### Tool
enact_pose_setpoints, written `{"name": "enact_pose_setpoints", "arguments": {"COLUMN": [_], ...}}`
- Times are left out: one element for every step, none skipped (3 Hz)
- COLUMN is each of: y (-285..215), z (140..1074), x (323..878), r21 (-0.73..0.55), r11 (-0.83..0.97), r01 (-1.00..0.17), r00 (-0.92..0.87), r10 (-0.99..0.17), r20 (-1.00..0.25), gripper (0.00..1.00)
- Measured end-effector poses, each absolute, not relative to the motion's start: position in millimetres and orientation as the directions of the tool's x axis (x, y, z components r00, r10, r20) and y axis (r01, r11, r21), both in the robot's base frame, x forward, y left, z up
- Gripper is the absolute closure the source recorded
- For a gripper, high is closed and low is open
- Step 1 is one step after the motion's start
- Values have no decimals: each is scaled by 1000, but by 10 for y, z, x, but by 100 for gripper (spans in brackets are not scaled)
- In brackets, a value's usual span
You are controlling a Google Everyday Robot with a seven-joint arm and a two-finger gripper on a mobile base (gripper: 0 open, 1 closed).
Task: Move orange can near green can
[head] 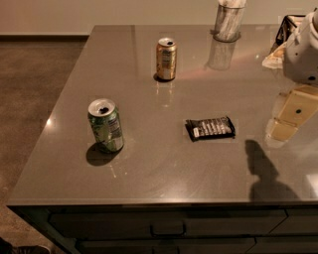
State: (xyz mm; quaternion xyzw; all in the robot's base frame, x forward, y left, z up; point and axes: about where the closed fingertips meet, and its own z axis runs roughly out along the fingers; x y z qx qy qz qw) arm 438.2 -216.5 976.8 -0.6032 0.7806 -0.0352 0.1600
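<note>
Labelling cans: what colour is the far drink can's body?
Orange-gold metal can, pale label, camera view; gripper at right edge.

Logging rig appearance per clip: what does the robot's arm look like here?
A rounded white arm housing shows at the right edge, with one small dark hole low down. No cables or markings are visible. The gripper's pale fingers show below the housing.

- Probably a kitchen or office break area: a glossy grey stone-like countertop sits on cabinets with handled drawer fronts.
- Snack-room things stand on it: an opened green can, an orange can, a dark snack packet and a pale upright container at the back edge.
- A speckled hard floor meets a plain pale wall with a dark baseboard.
- The robot's gripper hangs over the counter's right side.
</note>
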Motion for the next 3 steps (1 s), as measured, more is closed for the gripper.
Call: {"name": "enact_pose_setpoints", "arguments": {"y": [-2165,-2110,-1808], "z": [9768,9660,9413], "x": [4382,4494,4866], "r21": [-248,-170,-90], "r11": [270,293,329], "r01": [-930,-941,-940], "r00": [-221,-260,-312], "r10": [-953,-946,-936], "r20": [-207,-193,-165], "gripper": [0,0,0]}}
